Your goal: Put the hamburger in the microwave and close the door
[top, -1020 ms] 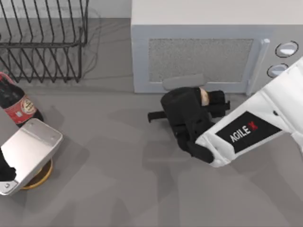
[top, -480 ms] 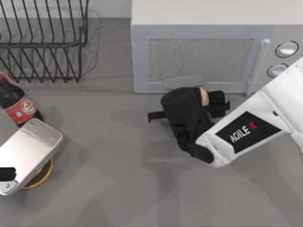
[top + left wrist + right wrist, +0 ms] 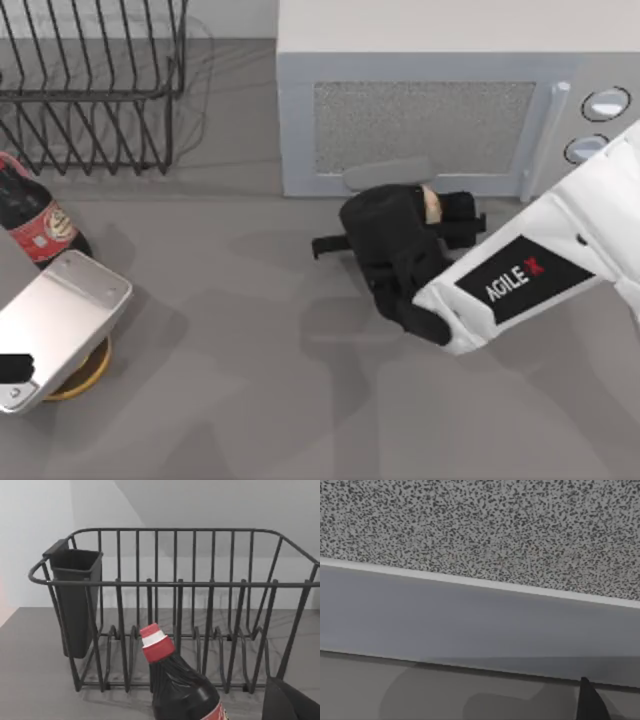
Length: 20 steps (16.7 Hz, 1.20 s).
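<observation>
- Parked at the bench's [image 3: 250,400] left edge: left arm [image 3: 60,325], idle above a flat yellow-orange disc [image 3: 85,375], well apart from the work and clear of the right arm's path; state of its pincer impossible to tell.
- Just beside it, lying on the bench: a dark bottle [image 3: 35,220] with a red cap, below the black wire rack [image 3: 95,90] in the far left corner.
- Centre, pressed low and close to the microwave [image 3: 450,30]: right arm's pincer [image 3: 432,207], open and empty, with no hamburger between its dark fingers, held just off the front panel.
- Door [image 3: 420,125] shut, mesh window facing the bench, pale bar handle [image 3: 545,140] and two knobs [image 3: 605,103] to the right; hence, by the look of it, no way in for the hamburger until that door swings open.
- No burger held: pincer empty at the shut door.
- Seen from the left wrist, not from above: rack [image 3: 175,610] upright in full depth, with a dark cup [image 3: 75,602] hung on its end, and the bottle's red cap [image 3: 156,642] in front.
- Seen from the right wrist alone: speckled mesh [image 3: 480,530] and door's lower rim at very close range, proof of how near the pincer sits.
</observation>
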Each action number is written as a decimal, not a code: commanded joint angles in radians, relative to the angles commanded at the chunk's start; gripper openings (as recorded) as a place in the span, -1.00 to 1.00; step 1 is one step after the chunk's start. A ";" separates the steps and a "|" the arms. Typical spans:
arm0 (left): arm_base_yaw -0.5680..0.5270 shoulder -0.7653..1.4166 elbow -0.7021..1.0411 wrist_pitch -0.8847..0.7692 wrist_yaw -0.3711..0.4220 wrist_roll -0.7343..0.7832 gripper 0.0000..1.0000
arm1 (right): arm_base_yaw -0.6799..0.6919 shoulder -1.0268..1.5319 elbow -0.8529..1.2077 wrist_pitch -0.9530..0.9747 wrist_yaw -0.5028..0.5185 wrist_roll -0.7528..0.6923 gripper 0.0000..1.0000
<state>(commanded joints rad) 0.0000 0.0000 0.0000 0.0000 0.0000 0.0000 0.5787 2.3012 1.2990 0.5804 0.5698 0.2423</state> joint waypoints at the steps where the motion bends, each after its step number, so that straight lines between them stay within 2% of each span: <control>1: 0.002 0.003 0.000 0.003 0.002 0.000 -1.00 | 0.000 0.000 0.000 0.000 0.000 0.000 1.00; 4: 0.053 0.072 -0.012 0.074 0.055 0.001 -1.00 | 0.000 0.000 0.000 0.000 0.000 0.000 1.00; 12: 0.269 0.389 -0.068 0.454 0.271 0.007 -1.00 | 0.000 0.000 0.000 0.000 0.000 0.000 1.00; 14: 0.291 0.418 -0.071 0.487 0.293 0.007 -1.00 | 0.000 0.000 0.000 0.000 0.000 0.000 1.00; 20: 0.284 0.423 -0.047 0.471 0.287 0.007 -1.00 | 0.000 0.000 0.000 0.000 0.000 0.000 1.00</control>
<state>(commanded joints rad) 0.2836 0.4229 -0.0472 0.4713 0.2870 0.0073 0.5787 2.3012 1.2990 0.5804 0.5698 0.2423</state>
